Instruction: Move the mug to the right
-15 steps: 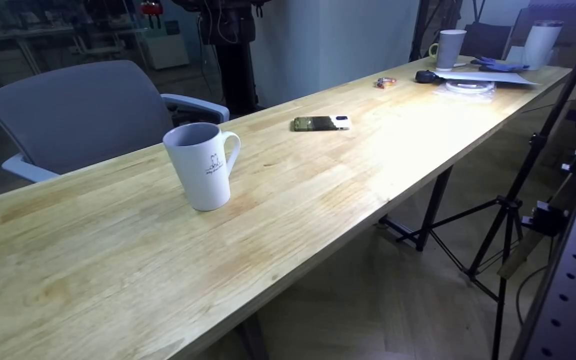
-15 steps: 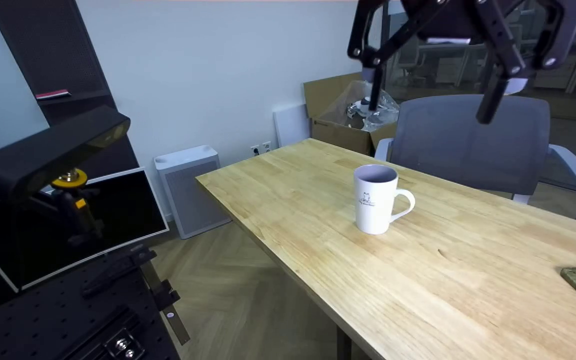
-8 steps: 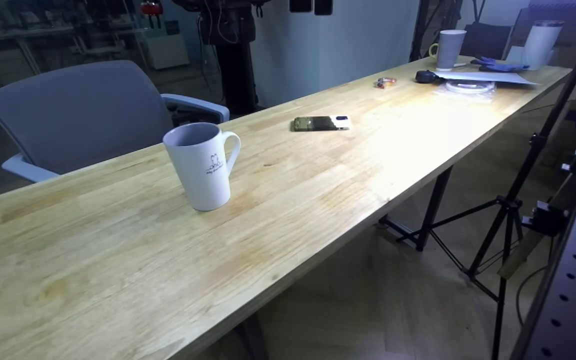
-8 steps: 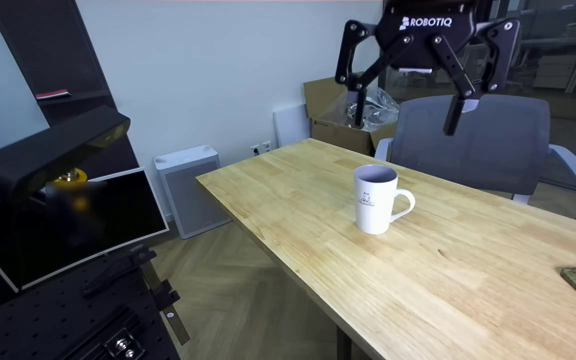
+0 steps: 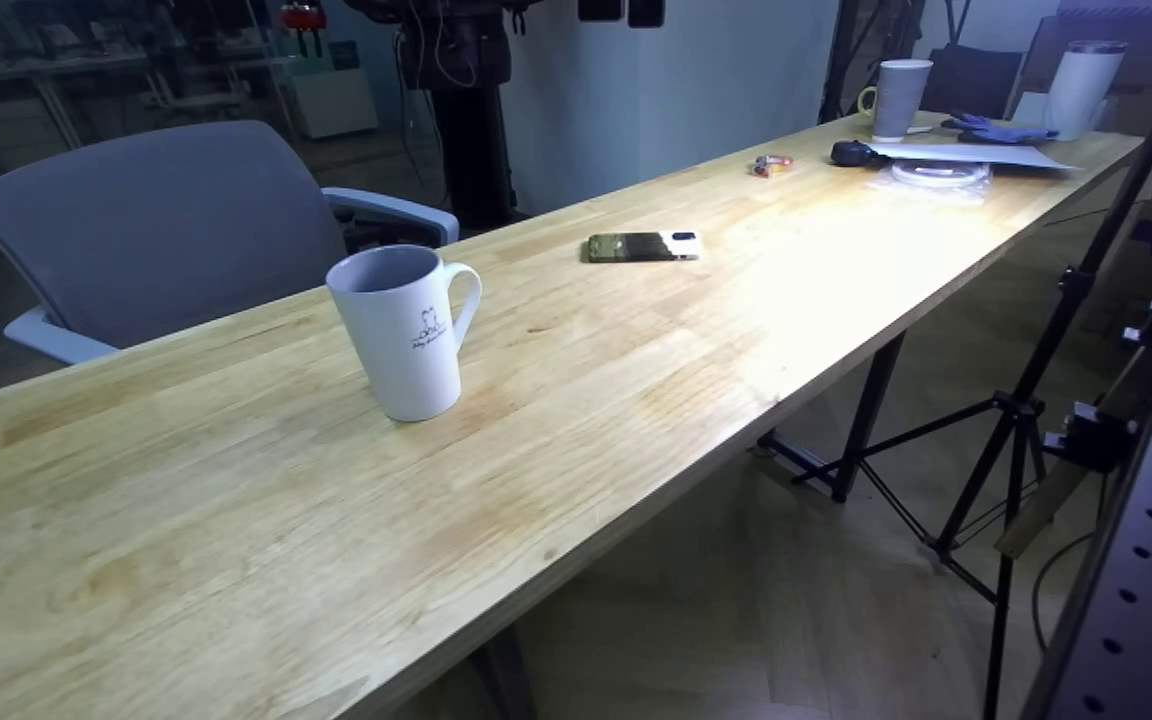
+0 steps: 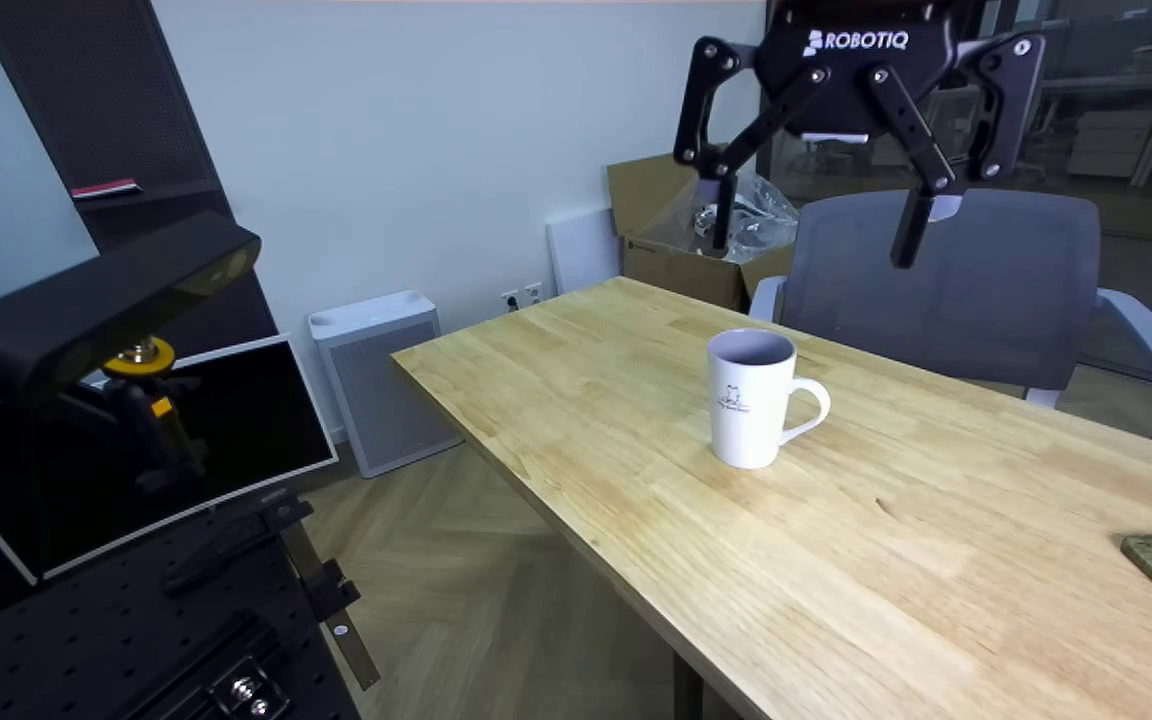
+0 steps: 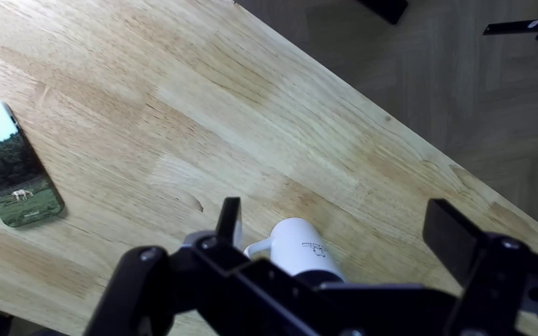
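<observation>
The white mug (image 5: 406,345) stands upright on the wooden table, its looped handle on the right in both exterior views (image 6: 744,420). It has a small dark drawing on its side and a grey inside. My gripper (image 6: 813,255) is open and empty, above and apart from the mug. In an exterior view only its two fingertips (image 5: 624,12) show at the top edge. In the wrist view the mug (image 7: 297,247) appears between the spread fingers (image 7: 334,205), nearer the left one. Part of its rim and handle are hidden behind the gripper there.
A phone (image 5: 642,247) lies on the table, also in the wrist view (image 7: 12,168). A grey cup (image 5: 900,100), a white tumbler (image 5: 1084,90), gloves and paper stand at the far end. A chair (image 6: 946,290) is against the table. The table edge (image 7: 381,109) drops to the floor.
Over the first half second my open gripper came lower and moved left in an exterior view, its fingertips entering the top of another. Since then it is nearly still. The mug has not moved.
</observation>
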Available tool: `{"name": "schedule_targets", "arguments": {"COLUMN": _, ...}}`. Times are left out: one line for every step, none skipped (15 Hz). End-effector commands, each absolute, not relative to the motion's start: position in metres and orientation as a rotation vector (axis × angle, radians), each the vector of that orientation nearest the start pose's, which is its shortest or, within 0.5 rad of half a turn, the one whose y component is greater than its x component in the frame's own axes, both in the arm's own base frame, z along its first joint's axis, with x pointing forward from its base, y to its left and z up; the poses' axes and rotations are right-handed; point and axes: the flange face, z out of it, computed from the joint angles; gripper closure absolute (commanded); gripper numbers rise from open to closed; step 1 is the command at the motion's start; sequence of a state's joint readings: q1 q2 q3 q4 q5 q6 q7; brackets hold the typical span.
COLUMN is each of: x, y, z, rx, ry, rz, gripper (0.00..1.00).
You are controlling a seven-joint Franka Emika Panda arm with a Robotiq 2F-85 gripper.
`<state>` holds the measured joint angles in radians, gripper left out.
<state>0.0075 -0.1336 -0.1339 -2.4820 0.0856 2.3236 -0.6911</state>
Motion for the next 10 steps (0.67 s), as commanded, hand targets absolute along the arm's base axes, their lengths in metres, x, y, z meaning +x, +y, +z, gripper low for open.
{"name": "schedule_targets", "arguments": {"x": 0.454, "y": -0.045, "z": 0.331, "rx": -2.946, "ry": -0.804, "rz": 0.016, "gripper": 0.00}}
{"name": "schedule_targets", "arguments": {"x": 0.456, "y": -0.040, "z": 0.328, "rx": -2.948, "ry": -0.813, "rz": 0.020, "gripper": 0.00}}
{"name": "schedule_targets", "arguments": {"x": 0.460, "y": -0.032, "z": 0.324, "rx": -2.946, "ry": -0.824, "rz": 0.029, "gripper": 0.00}}
{"name": "schedule_targets", "arguments": {"x": 0.464, "y": -0.025, "z": 0.320, "rx": -2.943, "ry": -0.838, "rz": 0.043, "gripper": 0.00}}
{"name": "schedule_targets", "arguments": {"x": 0.468, "y": -0.017, "z": 0.316, "rx": -2.945, "ry": -0.851, "rz": 0.050, "gripper": 0.00}}
{"name": "schedule_targets", "arguments": {"x": 0.471, "y": -0.011, "z": 0.312, "rx": -2.940, "ry": -0.867, "rz": 0.058, "gripper": 0.00}}
{"name": "schedule_targets", "arguments": {"x": 0.475, "y": -0.004, "z": 0.309, "rx": -2.945, "ry": -0.880, "rz": 0.053, "gripper": 0.00}}
{"name": "schedule_targets", "arguments": {"x": 0.479, "y": 0.002, "z": 0.305, "rx": -2.946, "ry": -0.897, "rz": 0.054, "gripper": 0.00}}
{"name": "schedule_targets", "arguments": {"x": 0.485, "y": 0.009, "z": 0.300, "rx": -2.946, "ry": -0.912, "rz": 0.046, "gripper": 0.00}}
{"name": "schedule_targets", "arguments": {"x": 0.489, "y": 0.014, "z": 0.298, "rx": -2.950, "ry": -0.924, "rz": 0.035, "gripper": 0.00}}
